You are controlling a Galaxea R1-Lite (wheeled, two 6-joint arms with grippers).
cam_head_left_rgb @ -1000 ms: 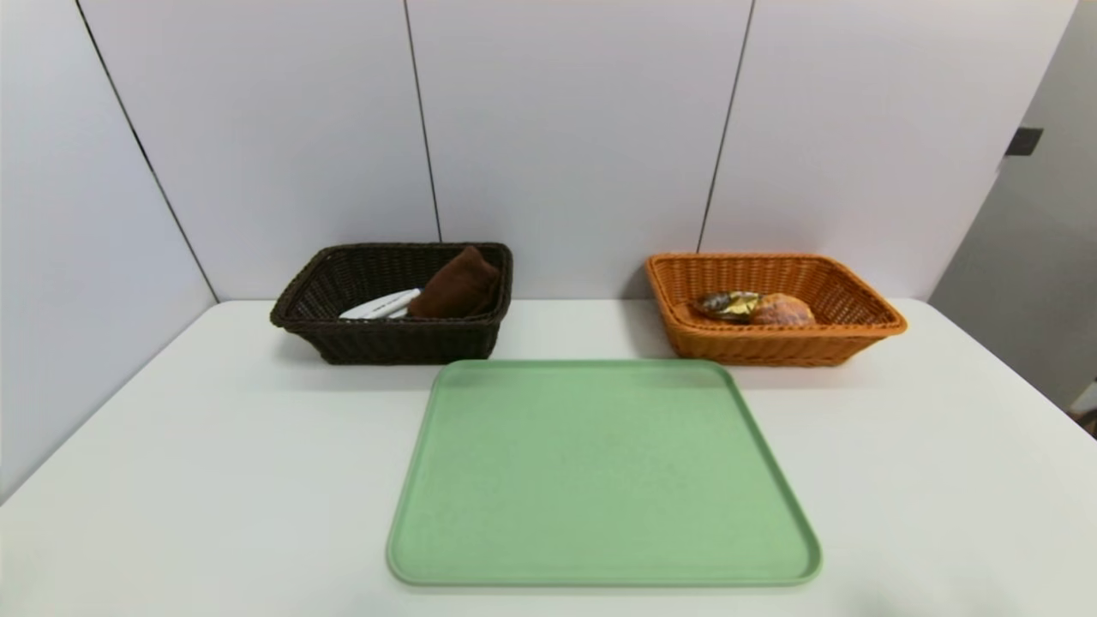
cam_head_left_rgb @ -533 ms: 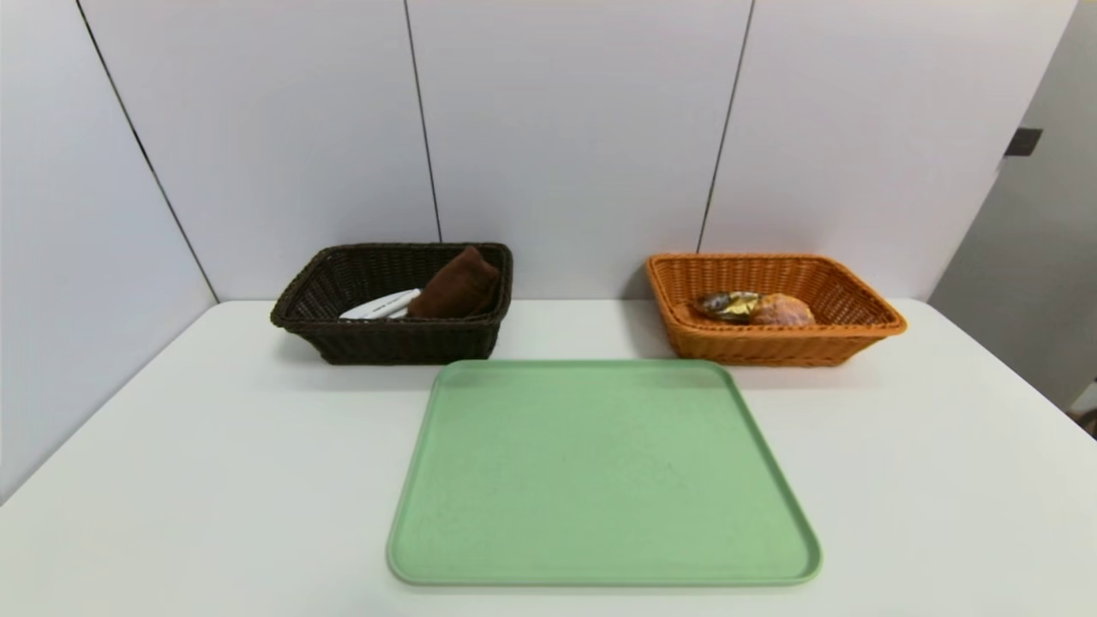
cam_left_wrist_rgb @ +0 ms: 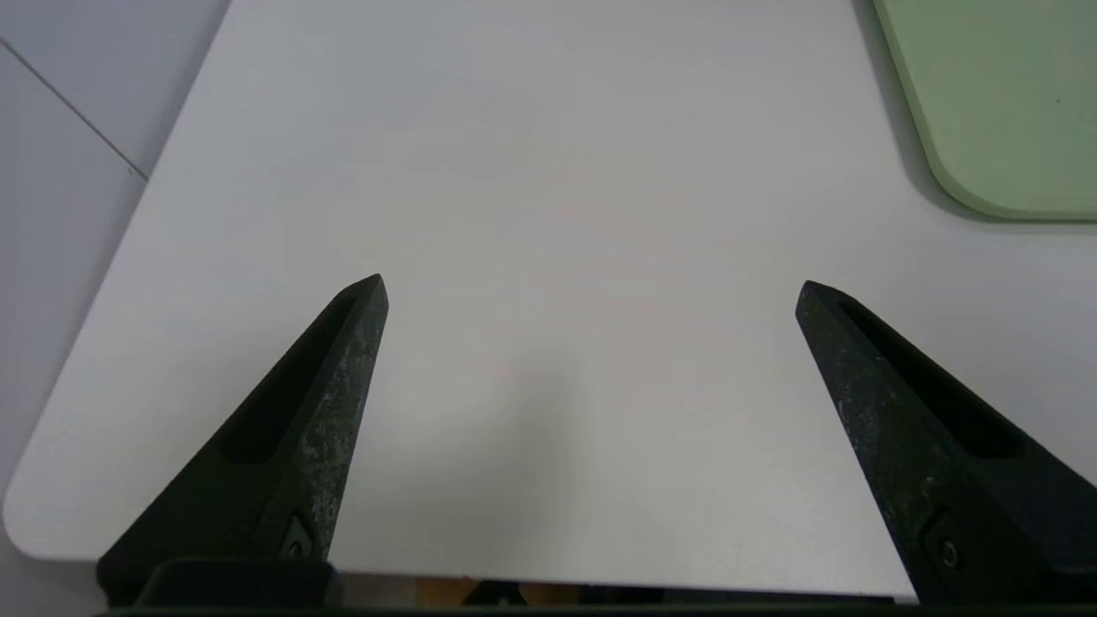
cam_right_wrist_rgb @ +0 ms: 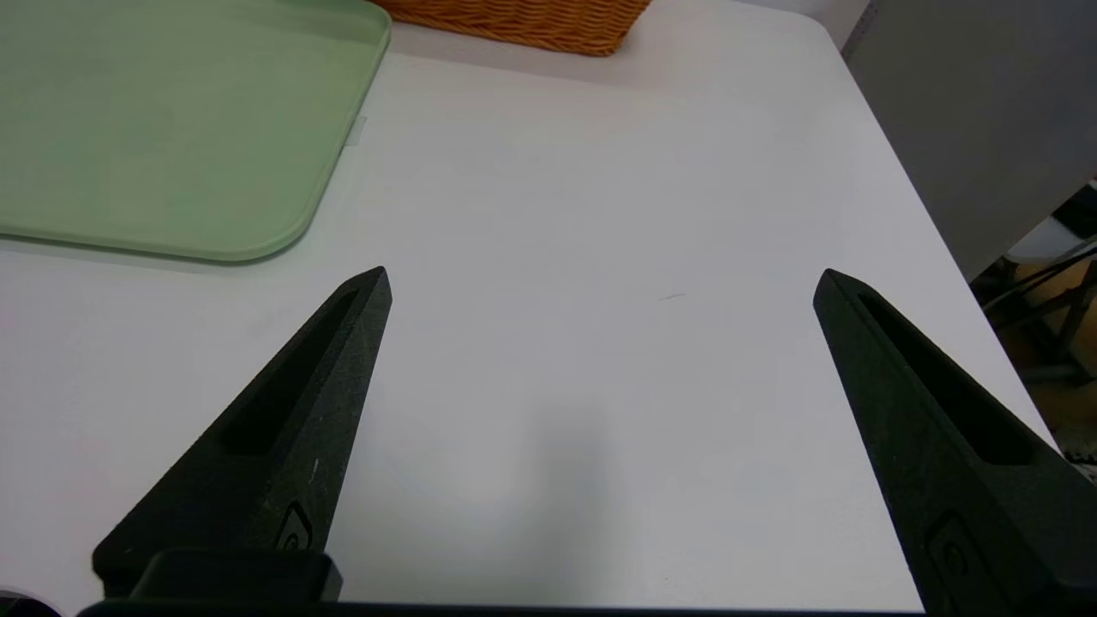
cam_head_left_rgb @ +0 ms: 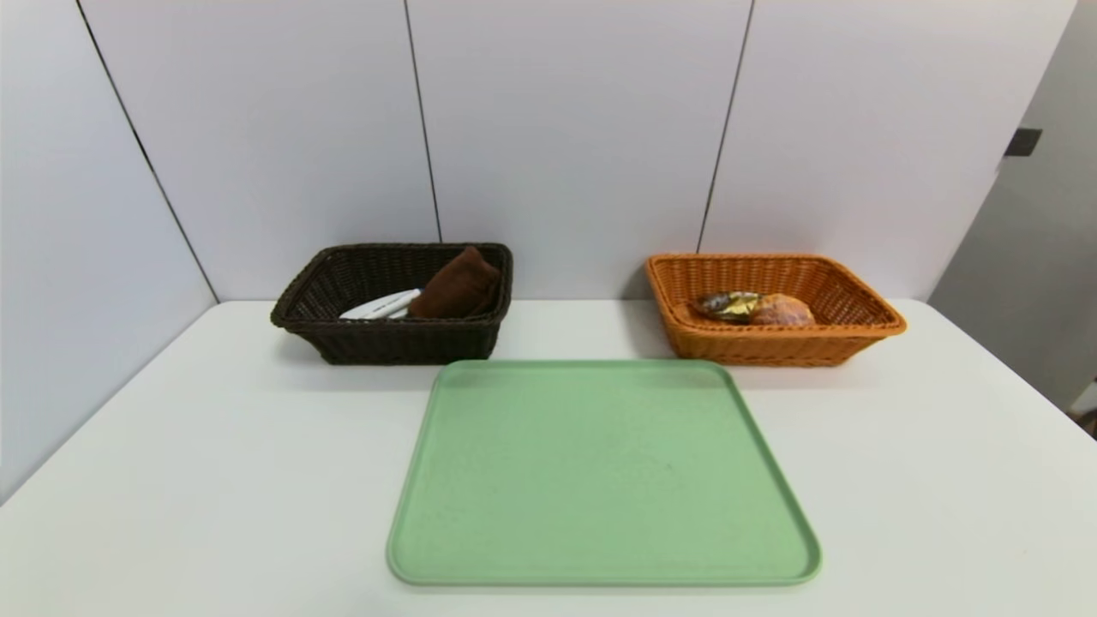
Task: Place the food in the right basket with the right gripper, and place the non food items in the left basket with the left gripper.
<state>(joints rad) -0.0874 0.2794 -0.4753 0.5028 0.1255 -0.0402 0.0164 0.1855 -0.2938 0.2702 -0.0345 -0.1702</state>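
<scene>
- On table [cam_head_left_rgb: 214,480], centre: green tray [cam_head_left_rgb: 604,471], between robot & baskets.
- L basket [cam_head_left_rgb: 407,343], dark brown: towel [cam_head_left_rgb: 458,283], white case [cam_head_left_rgb: 364,310], pen [cam_head_left_rgb: 396,302]; case partly hidden behind rim.
- R basket [cam_head_left_rgb: 771,347], orange: cream puff [cam_head_left_rgb: 782,310] beside choc pack [cam_head_left_rgb: 728,305], prob. touching.
- L gripper [cam_left_wrist_rgb: 591,278], R gripper [cam_right_wrist_rgb: 604,270]: over near table, tray's L & R sides resp.; both spread wide, nothing held.

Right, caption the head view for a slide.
Sorted: brown towel in the dark basket, cream puff and chocolates in the orange basket.
</scene>
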